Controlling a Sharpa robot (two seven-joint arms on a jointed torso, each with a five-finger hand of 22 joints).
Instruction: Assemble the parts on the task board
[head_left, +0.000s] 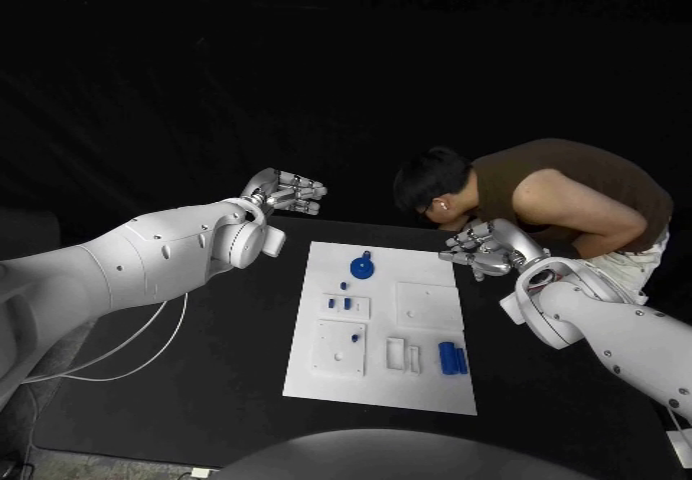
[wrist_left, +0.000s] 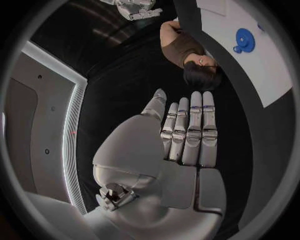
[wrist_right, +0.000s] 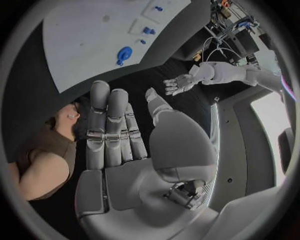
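Note:
The white task board (head_left: 433, 385) lies in the middle of the black table. On it are a round blue part (head_left: 362, 267) near the far edge, small blue pieces (head_left: 340, 301) at the left, and two blue cylinders (head_left: 451, 357) at the right. My left hand (head_left: 284, 191) hovers beyond the board's far left corner, fingers stretched out and holding nothing. My right hand (head_left: 477, 246) hangs at the board's far right corner, also holding nothing. In the left wrist view the left hand (wrist_left: 184, 135) is flat, with the board (wrist_left: 262, 65) and round part (wrist_left: 244, 40) beyond it. The right wrist view shows the right hand (wrist_right: 115, 130) flat.
A person (head_left: 548, 195) leans over the table's far edge, their head close behind my right hand. White raised blocks (head_left: 340, 347) and slots (head_left: 402, 354) stand on the board. A white cable (head_left: 137, 345) runs under my left arm.

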